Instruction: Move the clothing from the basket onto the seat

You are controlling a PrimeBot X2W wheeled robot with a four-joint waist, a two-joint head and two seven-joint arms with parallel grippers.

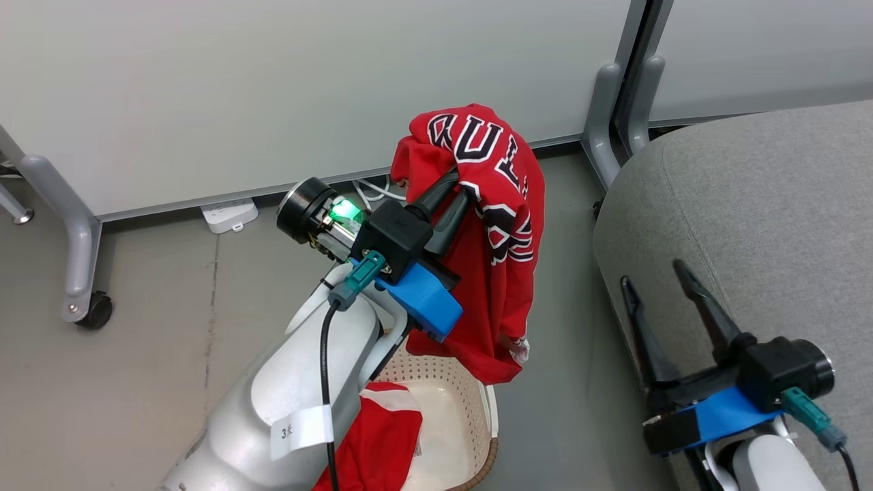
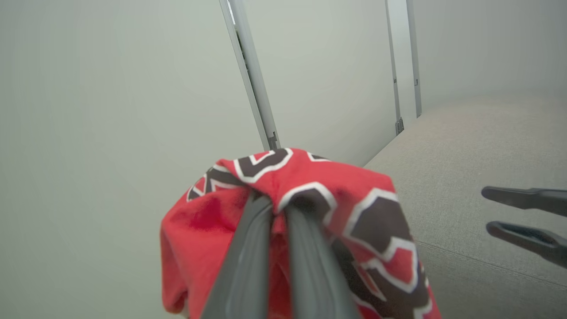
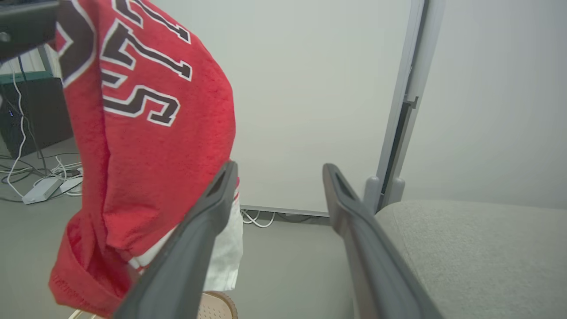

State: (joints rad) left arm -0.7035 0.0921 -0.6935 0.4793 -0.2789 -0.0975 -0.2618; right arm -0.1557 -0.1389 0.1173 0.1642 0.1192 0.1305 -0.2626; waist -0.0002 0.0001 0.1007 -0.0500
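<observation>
Head view: at the centre, the left jaws are clamped together on a red sports jersey with black, white-edged lettering (image 1: 505,204). The two long dark fingers (image 1: 436,194) disappear into a bunched fold of it. The jersey is lifted off the floor and drapes down towards 6 o'clock. Its lower hem hangs just above the far rim of an oval cream plastic laundry basket with perforated walls (image 1: 443,382) at 6 o'clock. A second red piece with white trim (image 1: 382,429) lies inside that basket, partly behind the pale forearm.

A large light-grey fabric seat cushion (image 1: 750,204) takes up the 3 o'clock side. A strip of grey floor (image 1: 566,273) separates it from the hanging jersey. The right jaws stand wide apart with nothing between them at 4 o'clock. Their fingers (image 1: 709,314) point towards 12 o'clock over the seat's near edge. A white power strip (image 1: 228,215) lies at 10 o'clock against the white partition panel (image 1: 273,82).

Left wrist view: the fingers (image 2: 248,248) pinch the jersey (image 2: 354,190) at 6 o'clock, and the seat (image 2: 465,146) spreads out at 3 o'clock.

Right wrist view: the jersey (image 3: 155,155) hangs at 9 o'clock. The basket's rim (image 3: 219,305) shows at 6 o'clock and the seat (image 3: 465,239) at 4 o'clock.
</observation>
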